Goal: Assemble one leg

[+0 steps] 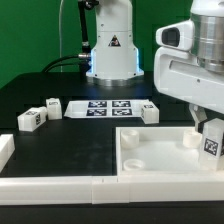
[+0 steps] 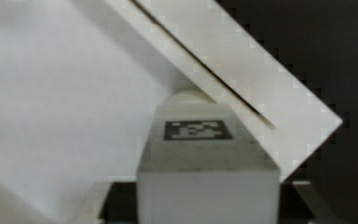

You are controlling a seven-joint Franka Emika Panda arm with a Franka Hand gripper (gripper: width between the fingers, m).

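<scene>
Looking around: black surface (image 1: pixel 40 95) with white plastic parts scattered on it, robot base (image 1: pixel 110 45) at the back against a green wall.
End effector: the end effector (image 1: pixel 205 125) comes in at the exterior view's right, low over the panel's corner. In the wrist view its fingers (image 2: pixel 123 200) sit on either side of a white block, so it looks clamped on that leg.
Held leg: the held leg (image 2: pixel 202 170) is a chunky white block with a black-and-white tag on the face toward the wrist camera. In the exterior view it's at the panel's corner on the right; can't tell if it touches the panel.
Panel: big white square panel (image 1: pixel 150 150), rimmed edges, a couple of round holes, smooth plastic. Its edge cuts diagonally across the wrist view just behind the block.
Loose legs: I count three more, leg one (image 1: pixel 30 119) and leg two (image 1: pixel 50 107) near each other on the exterior view's left, leg three (image 1: pixel 149 111) just behind the panel.
Marker board: one flat marker board (image 1: pixel 105 106) with several tags, lying between leg two and leg three.
Border bars: long white border bar (image 1: pixel 60 184) along the front, plus a short white piece (image 1: pixel 5 150) at the left edge.
In the way: the panel's raised rim is right next to the held block, nothing else crowds it.
</scene>
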